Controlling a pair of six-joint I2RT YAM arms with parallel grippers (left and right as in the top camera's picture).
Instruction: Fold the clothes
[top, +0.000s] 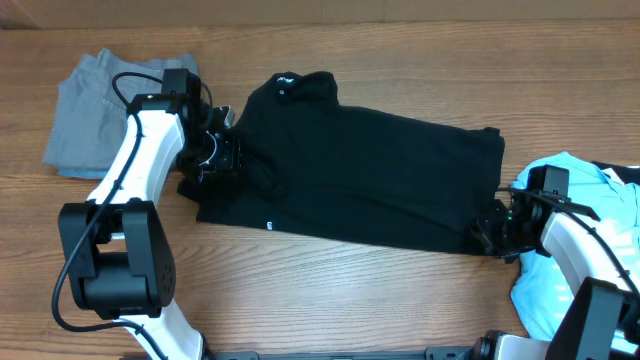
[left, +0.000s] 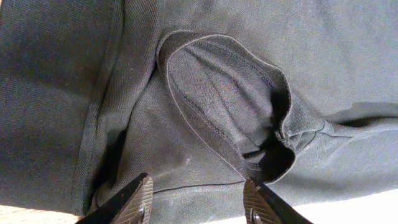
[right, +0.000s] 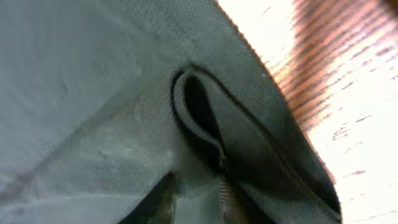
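Observation:
A large black shirt (top: 360, 175) lies spread across the middle of the table, collar at the far side. My left gripper (top: 213, 155) is at the shirt's left sleeve. In the left wrist view it (left: 198, 202) stands open over the black cloth, just below the sleeve opening (left: 230, 106), with flat fabric between the fingers (left: 140, 200). My right gripper (top: 493, 232) sits at the shirt's near right corner. In the right wrist view its fingers (right: 166, 193) stand close together with a fold of the black hem (right: 205, 124) between them.
A grey garment (top: 88, 112) lies folded at the far left, behind the left arm. A light-blue tee (top: 565, 275) is bunched at the right edge under the right arm. Bare wooden table (top: 330, 300) shows in front of the shirt.

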